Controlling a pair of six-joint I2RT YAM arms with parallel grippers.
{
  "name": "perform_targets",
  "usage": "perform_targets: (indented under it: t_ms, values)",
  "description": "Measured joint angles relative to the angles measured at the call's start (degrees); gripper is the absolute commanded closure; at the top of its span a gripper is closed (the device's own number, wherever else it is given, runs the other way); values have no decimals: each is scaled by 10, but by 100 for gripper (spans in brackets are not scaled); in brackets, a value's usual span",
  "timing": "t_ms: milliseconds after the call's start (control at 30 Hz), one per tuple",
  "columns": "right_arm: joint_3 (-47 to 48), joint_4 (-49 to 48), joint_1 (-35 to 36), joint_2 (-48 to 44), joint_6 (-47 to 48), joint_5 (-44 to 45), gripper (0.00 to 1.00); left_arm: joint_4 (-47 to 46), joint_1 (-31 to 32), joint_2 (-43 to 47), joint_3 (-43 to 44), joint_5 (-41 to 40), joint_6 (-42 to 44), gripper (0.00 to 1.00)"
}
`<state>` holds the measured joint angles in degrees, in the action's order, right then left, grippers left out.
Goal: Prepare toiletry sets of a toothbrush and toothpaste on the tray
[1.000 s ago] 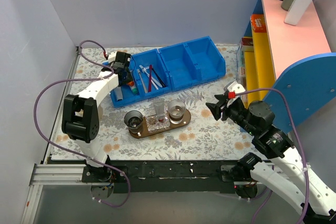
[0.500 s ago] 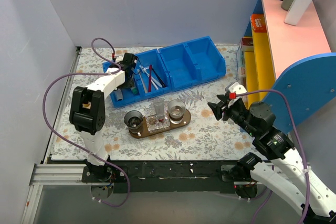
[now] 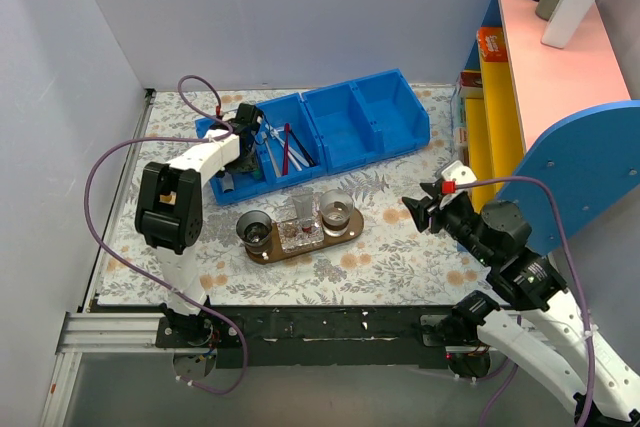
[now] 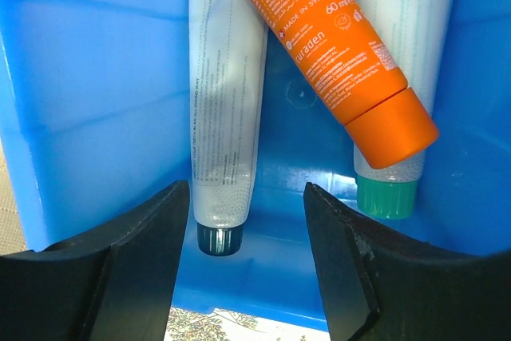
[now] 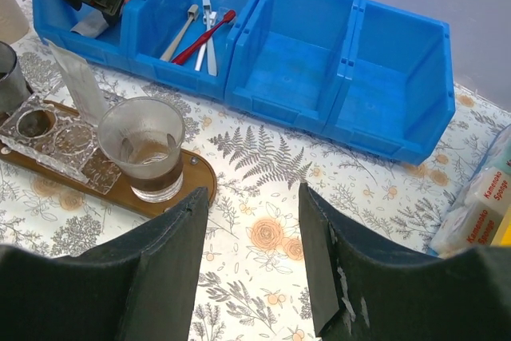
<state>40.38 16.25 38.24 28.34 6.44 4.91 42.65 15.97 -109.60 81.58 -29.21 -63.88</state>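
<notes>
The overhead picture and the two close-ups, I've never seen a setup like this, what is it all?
Two robot arms are bolted at the table's near edge, and the overhead camera looks down from behind them. The close-ups come from a camera on each wrist, so the dark shapes are that arm's own fingers. The left gripper is open at a blue bin, aimed at a white toothpaste tube lying beside an orange tube and a green-capped tube. The right gripper is open and empty above the flowered table. The next bin holds toothbrushes. The brown tray carries glasses.
</notes>
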Motion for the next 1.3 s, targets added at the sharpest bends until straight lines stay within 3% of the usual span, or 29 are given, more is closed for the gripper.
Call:
perform_targets:
  t_ms: [767,1300]
  values:
    - [-1,5,0,-23,13,25,44,-9,-20,-16,-26,24,-1,41]
    - [-10,8,0,-29,15,31,44,-50,-26,-5,-59,109,-7,50]
